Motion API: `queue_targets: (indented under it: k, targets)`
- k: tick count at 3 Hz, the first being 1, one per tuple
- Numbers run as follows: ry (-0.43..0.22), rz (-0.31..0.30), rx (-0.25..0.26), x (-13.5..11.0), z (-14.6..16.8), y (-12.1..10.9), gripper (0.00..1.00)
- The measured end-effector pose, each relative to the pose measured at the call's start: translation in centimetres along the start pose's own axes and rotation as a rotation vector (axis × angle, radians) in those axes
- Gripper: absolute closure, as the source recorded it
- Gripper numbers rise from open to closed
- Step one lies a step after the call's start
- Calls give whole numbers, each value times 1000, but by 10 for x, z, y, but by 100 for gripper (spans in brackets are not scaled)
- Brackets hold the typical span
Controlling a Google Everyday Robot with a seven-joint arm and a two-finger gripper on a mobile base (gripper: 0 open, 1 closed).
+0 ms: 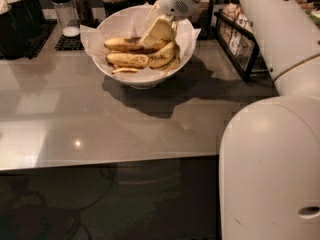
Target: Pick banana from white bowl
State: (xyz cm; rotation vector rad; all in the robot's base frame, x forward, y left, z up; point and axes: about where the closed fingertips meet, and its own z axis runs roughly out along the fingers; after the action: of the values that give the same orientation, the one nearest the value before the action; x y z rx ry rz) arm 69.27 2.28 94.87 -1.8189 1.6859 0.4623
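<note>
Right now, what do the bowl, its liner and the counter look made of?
The bowl: smooth white, ceramic or plastic; its faint sheen leaves it open. The liner: thin white paper, crinkled, sticking past the rim. The counter: grey, semi-gloss, maybe laminate or stone; it mirrors a light spot. The gripper sits in the bowl over the bananas.
</note>
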Motion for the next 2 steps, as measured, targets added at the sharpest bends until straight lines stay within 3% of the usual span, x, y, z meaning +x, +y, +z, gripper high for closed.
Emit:
queue_targets:
  k: [1, 2]
  targets:
    - [0, 0, 0, 0, 0, 0, 86]
    - [1, -1, 0, 0, 1, 0, 63]
